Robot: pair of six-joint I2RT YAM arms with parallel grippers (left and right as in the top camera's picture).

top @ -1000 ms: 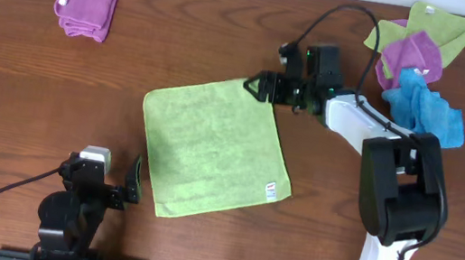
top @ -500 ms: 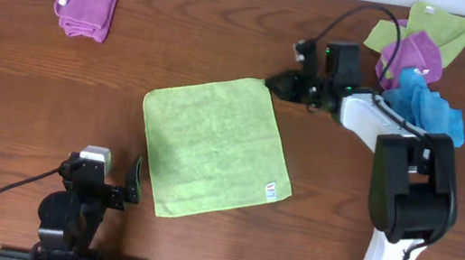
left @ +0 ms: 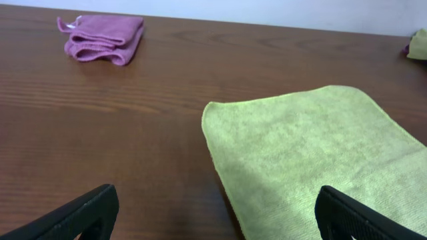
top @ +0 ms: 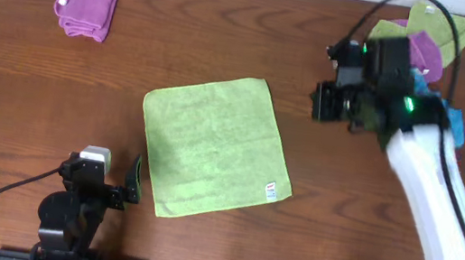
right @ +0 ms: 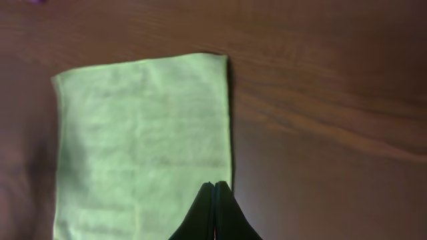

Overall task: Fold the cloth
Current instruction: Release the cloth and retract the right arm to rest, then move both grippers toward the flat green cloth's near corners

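Observation:
The cloth (top: 212,145) is a lime-green square lying flat in the middle of the table, with a small white tag (top: 269,190) near its front right corner. It also shows in the left wrist view as the cloth (left: 313,153) and from above in the right wrist view as the cloth (right: 140,133). My right gripper (top: 323,102) hangs above the bare wood to the right of the cloth's far right corner. It is shut, and the right gripper (right: 215,183) holds nothing. My left gripper (top: 107,178) rests low at the cloth's near left corner, and the left gripper (left: 213,213) is wide open and empty.
A folded purple cloth (top: 85,9) lies at the far left, also seen as the purple cloth (left: 103,40). A bunch of green, purple and blue cloths (top: 428,34) sits at the far right corner, partly behind my right arm.
My right gripper has shut, left the cloth's far right corner, and moved right and upward with nothing in it. The cloth and the left arm have stayed still.

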